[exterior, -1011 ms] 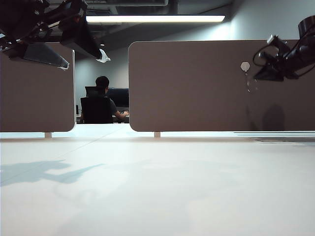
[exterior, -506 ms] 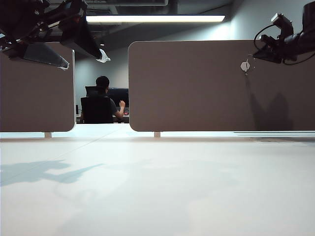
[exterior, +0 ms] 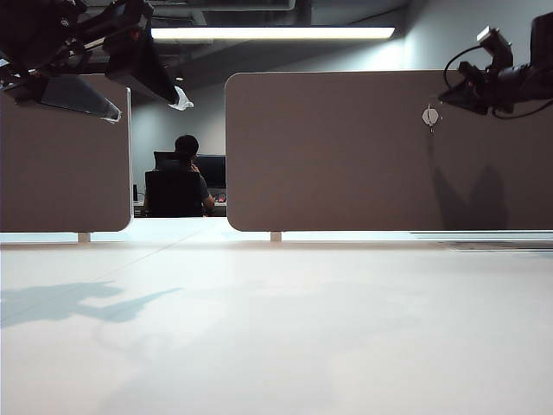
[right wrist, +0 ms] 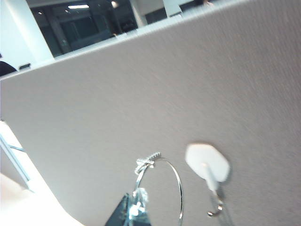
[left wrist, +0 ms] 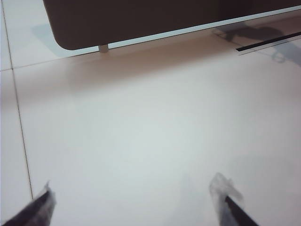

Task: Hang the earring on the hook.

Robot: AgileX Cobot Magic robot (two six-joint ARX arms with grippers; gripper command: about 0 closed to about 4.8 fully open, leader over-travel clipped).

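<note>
The right gripper (right wrist: 134,214) is clamped on the earring (right wrist: 162,188), its fingertips pinching the left side of the thin hoop at the bottom edge of the right wrist view. The hoop extends to the right of that pinch, with the small cross charm (right wrist: 146,162) riding at about 11 o'clock on the ring. Just beside it, at roughly 3 o'clock from the hoop, sits the hook (right wrist: 208,165): a pale hexagonal plate stuck on the brown panel (right wrist: 141,94), with a short curved metal prong (right wrist: 215,206) hanging below the plate. Hoop and prong look apart, though the picture is soft with motion and I cannot rule out a light touch.

In the exterior view the right gripper (exterior: 458,97) is high up at the 2 o'clock corner, near the hook (exterior: 430,116) on the panel; the earring itself is too fine to make out there.

I judge the step in hand to be the final approach: the earring is carried and level with the hook but not yet hung. The next move calls for sliding the open inside of the hoop sideways over the prong's tip, then lowering so the wire settles in the curve before the fingers let go. The prong is tiny and the hoop slender, so alignment is the hard part.

The left gripper (left wrist: 134,202) hangs idle over the bare white table (left wrist: 141,132), fingers spread wide with nothing between them. No containers are in view.
</note>
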